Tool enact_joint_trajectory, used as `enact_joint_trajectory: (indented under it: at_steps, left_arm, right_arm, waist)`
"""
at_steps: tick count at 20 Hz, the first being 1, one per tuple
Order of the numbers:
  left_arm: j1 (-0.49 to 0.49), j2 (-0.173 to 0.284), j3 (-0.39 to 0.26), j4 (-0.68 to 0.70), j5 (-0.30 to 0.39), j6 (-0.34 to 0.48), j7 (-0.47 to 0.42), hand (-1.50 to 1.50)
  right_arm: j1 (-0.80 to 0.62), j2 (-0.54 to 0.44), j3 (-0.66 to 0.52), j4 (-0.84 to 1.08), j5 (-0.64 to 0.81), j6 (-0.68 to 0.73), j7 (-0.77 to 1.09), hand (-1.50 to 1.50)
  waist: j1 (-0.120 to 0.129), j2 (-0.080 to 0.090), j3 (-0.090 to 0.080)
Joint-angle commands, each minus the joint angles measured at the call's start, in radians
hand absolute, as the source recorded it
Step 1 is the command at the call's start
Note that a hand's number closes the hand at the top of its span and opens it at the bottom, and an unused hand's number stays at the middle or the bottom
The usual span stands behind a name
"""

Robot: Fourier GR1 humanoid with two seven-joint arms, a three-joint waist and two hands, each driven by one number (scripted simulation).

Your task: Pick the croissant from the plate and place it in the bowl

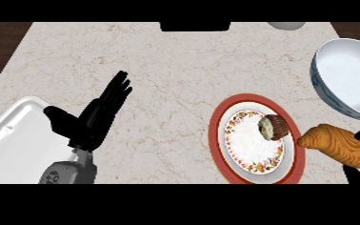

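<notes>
Tabletop (175, 66): pale marble with brown veins. White tray (21, 124) at the left edge, toward the near corner, only partly in view. Muffin (274, 127), dark brown with a pale side, near the right edge. Black block (195, 26) at the middle of the far edge. Grey rounded thing (286, 25) at the far edge toward the right corner, cut off, can't tell what.

The croissant (332, 142) hangs past the plate's (219, 138) right rim, below the bowl (336, 74), at the counter's (175, 66) right edge.
</notes>
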Motion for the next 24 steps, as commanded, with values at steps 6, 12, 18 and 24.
enact_joint_trajectory:
  at_steps: [6, 12, 18, 24]
  left_arm:
    - [-0.038, -0.019, -0.011, 0.001, -0.023, 0.023, 0.023, 0.00]
    - [0.052, -0.007, -0.018, -0.014, -0.006, -0.036, -0.030, 0.00]
    - [-0.031, -0.007, 0.030, 0.020, 0.006, -0.030, -0.009, 0.00]
    - [-0.004, -0.007, 0.005, -0.012, -0.007, -0.032, 0.021, 0.00]
  right_arm:
    - [-0.200, 0.017, -0.284, -0.096, -0.234, 0.187, 0.043, 1.50]
    - [-0.428, -0.061, -0.430, 0.198, -0.272, 0.194, -0.037, 1.50]
    - [-0.459, -0.021, -0.353, 0.424, -0.168, 0.027, -0.149, 1.50]
    - [-0.613, -0.113, -0.329, 0.846, -0.058, -0.138, -0.335, 1.50]
  waist:
    - [0.002, 0.001, 0.001]
    - [0.019, 0.004, 0.001]
    - [0.023, 0.007, 0.001]
    - [0.041, 0.011, 0.002]
